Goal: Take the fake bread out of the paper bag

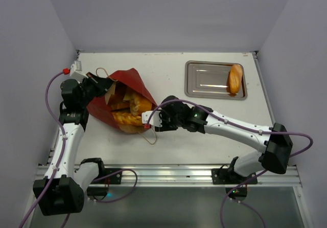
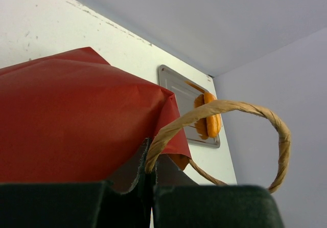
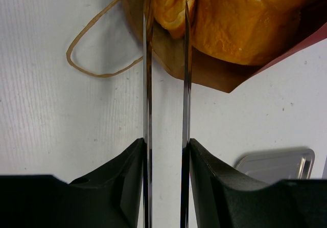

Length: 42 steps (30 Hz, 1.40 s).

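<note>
Right claw (image 1: pixel 147 118) is at the bag's mouth, its two thin blades a narrow gap apart with a bread piece (image 3: pixel 171 3) between them. The tips run off the top of the wrist view, so I cannot tell if it's pinching. Left claw (image 1: pixel 96 86) is at the far left rim, jaws closed on the bag (image 1: pixel 130 80) edge.

Count them up: two arms, two claws, one bag, one tray (image 1: pixel 204 80) and two handles. One handle (image 2: pixel 230 110) arches up by the left claw, and the other handle (image 3: pixel 92 44) lies limp on the surface (image 1: pixel 153 151). One loaf (image 1: pixel 234 78) sits at the tray's right end, well apart from the bag. In the bag, the wrist view gives me two for sure: that piece and a bigger seeded roll (image 3: pixel 245 18) beside it. From above it's a golden jumble, the exact number hard to call.

The bag lies on its side at the left of the surface, mouth towards the right claw, dark red outside, brown kraft inside, creased and gaping
</note>
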{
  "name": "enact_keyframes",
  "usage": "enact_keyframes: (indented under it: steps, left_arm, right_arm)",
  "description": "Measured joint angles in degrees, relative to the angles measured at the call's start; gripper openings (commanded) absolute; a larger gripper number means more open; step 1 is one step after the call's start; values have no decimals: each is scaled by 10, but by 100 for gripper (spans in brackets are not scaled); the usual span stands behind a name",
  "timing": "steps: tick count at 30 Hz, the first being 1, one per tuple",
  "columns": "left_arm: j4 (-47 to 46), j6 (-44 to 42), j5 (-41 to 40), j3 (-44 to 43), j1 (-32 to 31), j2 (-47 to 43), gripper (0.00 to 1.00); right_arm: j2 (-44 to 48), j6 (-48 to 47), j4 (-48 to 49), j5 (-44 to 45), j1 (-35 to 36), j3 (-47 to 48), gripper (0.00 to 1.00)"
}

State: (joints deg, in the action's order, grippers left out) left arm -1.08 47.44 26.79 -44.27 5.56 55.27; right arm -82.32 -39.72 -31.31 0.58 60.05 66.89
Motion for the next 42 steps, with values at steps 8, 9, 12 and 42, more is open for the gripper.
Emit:
enact_keyframes:
  steps: [8, 9, 12, 42]
  left_arm:
    - [0, 0, 0, 0, 0, -1, 0]
    - [0, 0, 0, 0, 0, -1, 0]
    - [0, 1, 0, 1, 0, -1, 0]
    - [-10, 20, -1, 18, 0, -14, 0]
  right_arm:
    - [0, 14, -2, 0, 0, 0, 44]
    - [0, 17, -3, 0, 0, 0, 44]
    - [0, 25, -5, 0, 1, 0, 44]
    - [27, 53, -28, 24, 7, -4, 46]
